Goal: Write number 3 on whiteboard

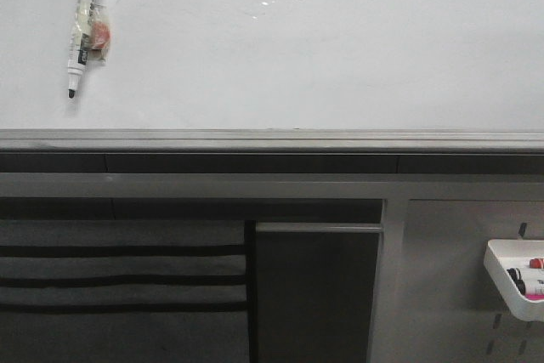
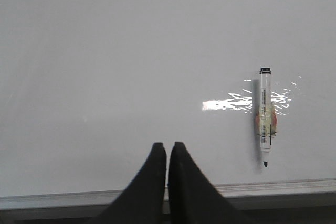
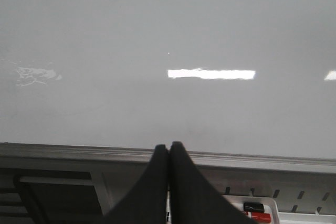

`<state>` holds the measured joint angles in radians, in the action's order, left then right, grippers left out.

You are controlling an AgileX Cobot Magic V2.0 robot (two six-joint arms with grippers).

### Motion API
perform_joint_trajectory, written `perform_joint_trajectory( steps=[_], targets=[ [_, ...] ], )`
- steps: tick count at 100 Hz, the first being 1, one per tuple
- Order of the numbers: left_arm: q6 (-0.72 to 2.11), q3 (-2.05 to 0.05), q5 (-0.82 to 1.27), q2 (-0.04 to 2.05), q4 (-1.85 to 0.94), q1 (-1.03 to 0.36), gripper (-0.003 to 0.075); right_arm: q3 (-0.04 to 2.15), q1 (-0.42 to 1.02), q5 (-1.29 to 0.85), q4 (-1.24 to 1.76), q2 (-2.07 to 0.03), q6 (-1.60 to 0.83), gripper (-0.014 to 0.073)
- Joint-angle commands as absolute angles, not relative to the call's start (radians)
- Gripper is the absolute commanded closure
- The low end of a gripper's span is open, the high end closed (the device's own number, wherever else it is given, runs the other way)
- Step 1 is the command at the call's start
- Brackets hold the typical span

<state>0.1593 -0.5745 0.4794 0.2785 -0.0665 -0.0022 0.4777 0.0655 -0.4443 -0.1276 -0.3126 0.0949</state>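
Observation:
The whiteboard [image 1: 297,48] fills the upper front view, glossy white with glare, and a grey metal ledge [image 1: 272,139] runs along its lower edge. No number 3 shows on it. A black-tipped marker [image 1: 84,27] hangs tip down on the board at the upper left; it also shows in the left wrist view [image 2: 265,116]. My left gripper [image 2: 167,144] is shut and empty, facing the board [image 2: 131,66] well to the side of the marker. My right gripper [image 3: 169,145] is shut and empty, at the ledge below the bare board [image 3: 168,35]. Neither gripper shows in the front view.
A white marker tray [image 1: 514,278] with red, black and pink markers hangs on a grey pegboard panel [image 1: 442,295] at the lower right; the tray also shows in the right wrist view [image 3: 262,211]. Dark shelving [image 1: 123,278] lies below the ledge at the left.

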Motion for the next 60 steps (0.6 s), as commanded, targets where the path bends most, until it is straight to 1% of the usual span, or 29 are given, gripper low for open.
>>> perform_joint_trajectory(
  steps=[1,16,20,23,30,33,34,35,37,38,42,45,49,52,60],
  targets=[
    [0.159,-0.609,0.386,0.297,-0.081,-0.01,0.0738,0.506,0.059,-0.377,-0.125,-0.331,0.086,0.0668],
    [0.156,-0.609,0.382,0.297,-0.08,-0.01,0.0737,0.506,0.059,-0.377,-0.121,-0.331,0.092,0.0662],
    [0.148,-0.609,0.382,0.297,-0.08,-0.01,0.0724,0.506,0.059,-0.373,-0.121,-0.331,0.092,0.0634],
    [0.148,-0.609,0.382,0.297,-0.08,-0.01,0.0701,0.506,0.059,-0.371,-0.121,-0.331,0.098,0.0598],
    [0.148,-0.605,0.382,0.297,-0.08,-0.01,0.0584,0.506,0.059,-0.37,-0.121,-0.331,0.097,0.0449],
    [0.148,-0.603,0.382,0.297,-0.08,-0.01,0.0505,0.506,0.059,-0.37,-0.121,-0.331,0.097,0.0357],
    [0.148,-0.601,0.382,0.297,-0.08,-0.01,0.0487,0.506,0.059,-0.37,-0.121,-0.331,0.097,0.0339],
    [0.148,-0.6,0.384,0.297,-0.08,-0.01,0.0453,0.506,0.059,-0.37,-0.121,-0.331,0.097,0.0302],
    [0.148,-0.598,0.384,0.297,-0.08,-0.01,0.0419,0.506,0.059,-0.37,-0.121,-0.331,0.097,0.0267],
    [0.148,-0.598,0.384,0.297,-0.08,-0.01,0.0385,0.506,0.059,-0.37,-0.121,-0.331,0.097,0.0234],
    [0.146,-0.597,0.384,0.297,-0.088,-0.01,0.0293,0.506,0.059,-0.37,-0.121,-0.331,0.097,0.0147],
    [0.146,-0.597,0.384,0.297,-0.094,-0.01,0.0244,0.506,0.059,-0.37,-0.121,-0.331,0.097,0.0102],
    [0.146,-0.596,0.384,0.297,-0.101,-0.01,0.0198,0.506,0.059,-0.37,-0.121,-0.331,0.097,0.0056],
    [0.146,-0.596,0.384,0.297,-0.101,-0.01,0.0184,0.506,0.059,-0.37,-0.121,-0.331,0.097,0.0039],
    [0.146,-0.596,0.384,0.297,-0.101,-0.01,0.0185,0.506,0.059,-0.372,-0.121,-0.331,0.097,0.0031]
  ],
)
